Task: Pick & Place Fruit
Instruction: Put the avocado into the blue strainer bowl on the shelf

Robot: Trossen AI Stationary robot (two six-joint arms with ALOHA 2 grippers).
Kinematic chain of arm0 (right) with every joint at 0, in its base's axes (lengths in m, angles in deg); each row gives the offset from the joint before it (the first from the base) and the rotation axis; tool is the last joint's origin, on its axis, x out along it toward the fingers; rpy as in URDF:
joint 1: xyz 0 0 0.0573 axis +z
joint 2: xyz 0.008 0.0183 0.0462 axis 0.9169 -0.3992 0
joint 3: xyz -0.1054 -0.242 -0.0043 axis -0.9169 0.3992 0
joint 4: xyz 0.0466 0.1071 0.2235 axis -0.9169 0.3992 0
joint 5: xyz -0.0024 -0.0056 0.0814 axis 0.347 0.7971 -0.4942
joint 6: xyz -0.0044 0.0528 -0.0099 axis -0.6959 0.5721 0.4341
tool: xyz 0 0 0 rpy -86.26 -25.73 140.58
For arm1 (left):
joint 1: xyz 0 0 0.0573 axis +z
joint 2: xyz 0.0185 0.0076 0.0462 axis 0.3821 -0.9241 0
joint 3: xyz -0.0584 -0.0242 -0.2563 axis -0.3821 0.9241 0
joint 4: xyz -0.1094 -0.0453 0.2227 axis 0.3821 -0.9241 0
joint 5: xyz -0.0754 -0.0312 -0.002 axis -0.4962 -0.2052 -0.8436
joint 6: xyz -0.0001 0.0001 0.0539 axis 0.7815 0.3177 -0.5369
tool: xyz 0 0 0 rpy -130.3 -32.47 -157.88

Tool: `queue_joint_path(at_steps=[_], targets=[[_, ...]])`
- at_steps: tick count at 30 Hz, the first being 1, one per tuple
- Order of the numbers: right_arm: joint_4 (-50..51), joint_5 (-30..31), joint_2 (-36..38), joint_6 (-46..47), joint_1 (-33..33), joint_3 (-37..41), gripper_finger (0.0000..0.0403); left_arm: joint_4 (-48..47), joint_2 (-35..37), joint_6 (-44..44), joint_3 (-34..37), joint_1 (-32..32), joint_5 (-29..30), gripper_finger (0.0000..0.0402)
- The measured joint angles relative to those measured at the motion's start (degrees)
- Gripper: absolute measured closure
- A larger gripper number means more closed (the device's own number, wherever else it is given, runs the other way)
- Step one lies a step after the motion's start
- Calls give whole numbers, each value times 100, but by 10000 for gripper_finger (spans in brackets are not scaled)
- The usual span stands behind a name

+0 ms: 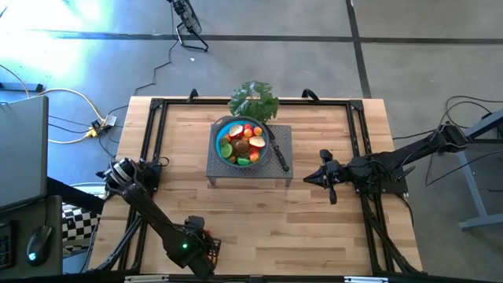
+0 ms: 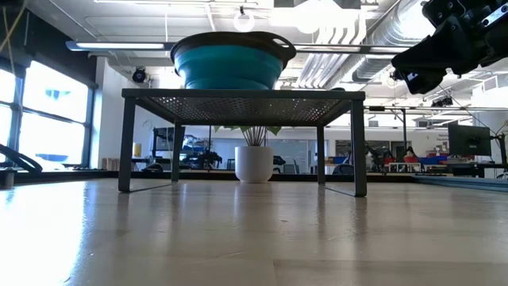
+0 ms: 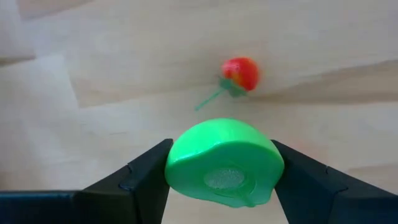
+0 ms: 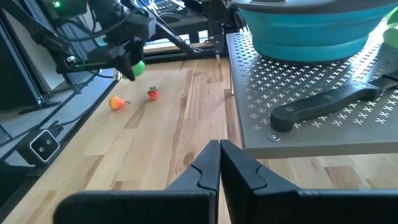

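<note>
While my left gripper (image 3: 221, 177) is clamped on a bright green plastic fruit half (image 3: 224, 163) above the table's near-left edge, my right gripper (image 4: 219, 163) waits closed by the rack. Most fruit fills the blue bowl (image 1: 221, 134); two pieces (image 4: 152, 94) remain on the wood.

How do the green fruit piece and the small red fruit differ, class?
The green fruit piece is held between the left gripper's fingers above the table; the red fruit lies loose on the wood. The green one is a bulky cut piece; the red one is small with a green stem. Both are toy fruits.
</note>
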Motion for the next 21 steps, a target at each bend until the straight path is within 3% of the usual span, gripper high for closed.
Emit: queue_joint_path(at_steps=[9, 17, 21], targets=[[0, -14, 0, 49, 0, 0, 399, -461, 608, -409, -110, 0, 1115, 167], [-1, -16, 0, 49, 1, 0, 399, -500, 1278, -1068, -110, 39, 3021, 167], [-1, -16, 0, 49, 0, 0, 399, -503, 1621, -1708, -110, 232, 3578, 167]])
